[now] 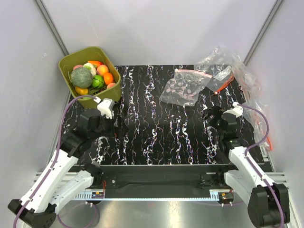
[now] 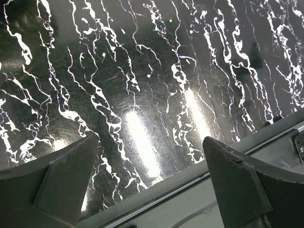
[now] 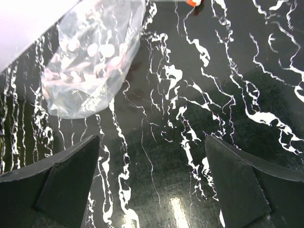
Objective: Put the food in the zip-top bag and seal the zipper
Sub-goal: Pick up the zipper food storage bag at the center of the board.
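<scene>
The food (image 1: 90,76), a dark green broccoli head (image 1: 81,77), oranges (image 1: 108,78), a green lime (image 1: 97,81) and red and white pieces, lies piled in an olive-green tub (image 1: 66,64) at the back left. The zip-top bag (image 1: 183,88) lies flat at the back, right of centre, clear with pink dots; its pink-red zipper (image 1: 192,71) runs along the far edge. The bag also shows in the right wrist view (image 3: 90,61). My left gripper (image 1: 88,118) (image 2: 149,140) is open and empty, just in front of the tub. My right gripper (image 1: 213,116) (image 3: 152,137) is open and empty, near the bag's right.
A heap of plainer clear bags (image 1: 230,66) with orange-red strips (image 1: 223,85) lies at the back right and along the right edge. Grey walls close in the sides and back. The left wrist view shows the black marbled table (image 2: 142,71) and its metal edge (image 2: 190,199).
</scene>
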Action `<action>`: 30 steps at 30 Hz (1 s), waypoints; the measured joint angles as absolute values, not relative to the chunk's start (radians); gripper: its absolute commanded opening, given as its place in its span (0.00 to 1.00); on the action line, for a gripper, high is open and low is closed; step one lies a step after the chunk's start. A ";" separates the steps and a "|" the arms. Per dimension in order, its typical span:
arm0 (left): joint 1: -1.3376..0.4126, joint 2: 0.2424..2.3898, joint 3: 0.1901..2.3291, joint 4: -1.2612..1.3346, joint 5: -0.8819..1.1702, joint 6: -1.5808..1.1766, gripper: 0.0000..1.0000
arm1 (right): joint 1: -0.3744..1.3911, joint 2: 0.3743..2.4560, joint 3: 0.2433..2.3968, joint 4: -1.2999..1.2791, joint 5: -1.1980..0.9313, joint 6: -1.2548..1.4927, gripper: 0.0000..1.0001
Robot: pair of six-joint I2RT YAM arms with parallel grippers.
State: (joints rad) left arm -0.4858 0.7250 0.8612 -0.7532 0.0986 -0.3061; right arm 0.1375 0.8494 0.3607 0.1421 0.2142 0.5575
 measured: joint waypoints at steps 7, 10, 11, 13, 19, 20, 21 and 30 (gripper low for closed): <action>-0.485 0.695 0.861 -0.747 0.099 -0.306 0.99 | 0.138 0.945 0.365 0.169 0.151 0.556 1.00; -0.485 0.695 0.861 -0.746 0.099 -0.306 0.99 | 0.138 1.021 0.405 0.181 0.113 0.572 1.00; -0.485 0.696 0.861 -0.746 0.100 -0.306 0.99 | 0.138 1.053 0.431 0.181 0.102 0.578 1.00; -0.485 0.696 0.860 -0.746 0.101 -0.305 0.99 | 0.138 1.113 0.491 0.183 0.075 0.586 1.00; -0.485 0.695 0.857 -0.746 0.101 -0.305 0.99 | 0.138 1.278 0.673 0.212 -0.001 0.598 0.99; -0.485 0.695 0.857 -0.746 0.102 -0.305 0.99 | 0.138 1.316 0.712 0.211 -0.012 0.599 1.00; -0.485 0.694 0.857 -0.746 0.101 -0.305 0.99 | 0.138 1.360 0.752 0.207 -0.023 0.600 1.00; -0.485 0.680 0.857 -0.746 0.101 -0.305 0.99 | 0.142 1.691 0.997 0.134 -0.062 0.616 0.95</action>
State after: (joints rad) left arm -0.4854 0.6800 0.8570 -0.7460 0.1009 -0.3054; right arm 0.1417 1.6905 0.9970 0.1337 -0.0620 0.6163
